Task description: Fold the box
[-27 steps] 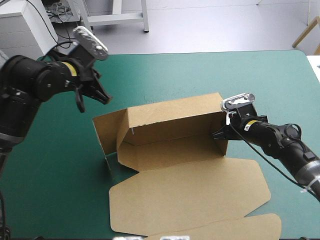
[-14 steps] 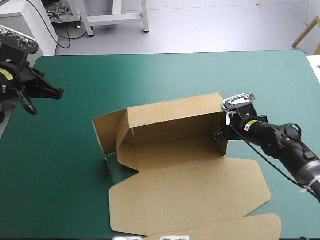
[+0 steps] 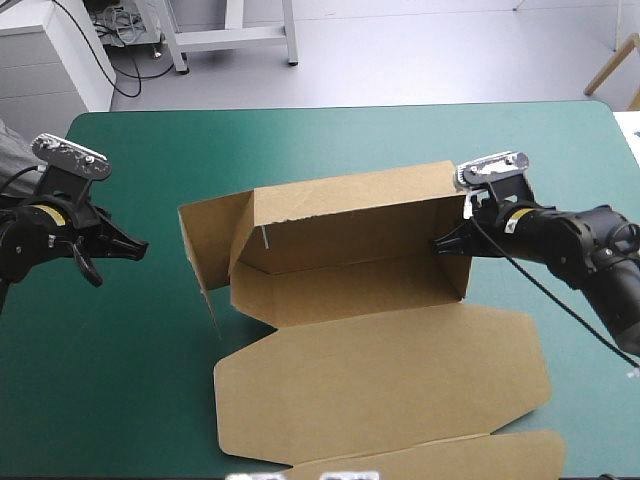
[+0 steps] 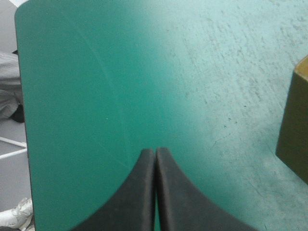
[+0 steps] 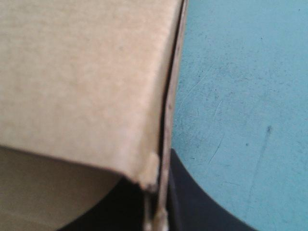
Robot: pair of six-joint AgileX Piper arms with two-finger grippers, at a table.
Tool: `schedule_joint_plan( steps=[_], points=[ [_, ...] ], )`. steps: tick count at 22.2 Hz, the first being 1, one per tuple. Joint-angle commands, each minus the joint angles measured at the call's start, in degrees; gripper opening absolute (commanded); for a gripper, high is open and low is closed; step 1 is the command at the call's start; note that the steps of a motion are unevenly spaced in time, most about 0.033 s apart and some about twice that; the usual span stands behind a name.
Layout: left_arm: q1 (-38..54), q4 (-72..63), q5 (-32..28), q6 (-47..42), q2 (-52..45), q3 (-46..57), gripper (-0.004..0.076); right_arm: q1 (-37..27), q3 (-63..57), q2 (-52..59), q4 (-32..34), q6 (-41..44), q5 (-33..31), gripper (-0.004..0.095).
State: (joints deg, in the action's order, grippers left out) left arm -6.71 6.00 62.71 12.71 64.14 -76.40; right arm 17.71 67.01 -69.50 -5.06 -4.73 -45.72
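Lying flat on the table (image 3: pixel 330 140) toward its near edge, the lid (image 3: pixel 380 385) is seen first, a broad brown panel with cut corners. A narrow tuck flap (image 3: pixel 500 458) is spread nearer still, at the very edge. The box (image 3: pixel 350 285) is placed at the table's middle. Its floor is joined to the lid along a crease, and behind the floor the long back wall (image 3: pixel 350 215) is raised. At the box's left end a side flap (image 3: pixel 212 245) is stood upright and swung outward.

At the right end, the box's end wall is gripped by the right gripper (image 3: pixel 445 245), whose arm is brought in from the table's right side. In the right wrist view an edge of the box (image 5: pixel 82 72) is shown running down between the black fingers (image 5: pixel 192 207). The fingers are all but closed on the sheet, with teal-green cover (image 5: pixel 240 96) beside it.

The left gripper (image 3: pixel 135 248) is held over the table's left part, well apart from the box and pointed toward it. In the left wrist view its fingers (image 4: pixel 139 192) are pressed together, tip to tip, in one pointed arch over bare cover. A corner of the box (image 4: pixel 293 130) is caught off to one side. Beyond the back wall the cover is stretched to the far edge.
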Motion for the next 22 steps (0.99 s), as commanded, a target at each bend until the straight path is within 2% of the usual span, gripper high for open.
schedule_joint_plan(
  steps=[1, 4, 6, 15, 22],
  points=[
    [0.0, 3.2, -4.9, -1.3, -1.6, -1.3, -0.0010, -0.1, 11.0, -2.6, 0.4, 0.9, -11.4, -0.0018],
    [0.0, 6.4, -4.5, -4.1, -1.7, -1.3, -0.0010, -0.1, 18.5, -9.3, -0.1, 0.4, -20.0, -0.0018],
    [0.0, 7.8, -4.5, -5.5, -1.7, -1.3, -0.0010, -0.2, 21.2, -14.6, 0.1, 0.0, -22.5, -0.0018],
    [0.0, 7.7, -5.1, -6.5, -1.7, -1.3, -0.0010, -0.2, 30.6, -33.5, 0.0, -0.8, -23.2, -0.0018],
    [0.0, 6.8, -5.0, -6.5, -1.7, -1.3, -0.0010, -0.2, 38.8, -41.5, -0.8, -1.5, -21.5, 0.0009]
  ],
)
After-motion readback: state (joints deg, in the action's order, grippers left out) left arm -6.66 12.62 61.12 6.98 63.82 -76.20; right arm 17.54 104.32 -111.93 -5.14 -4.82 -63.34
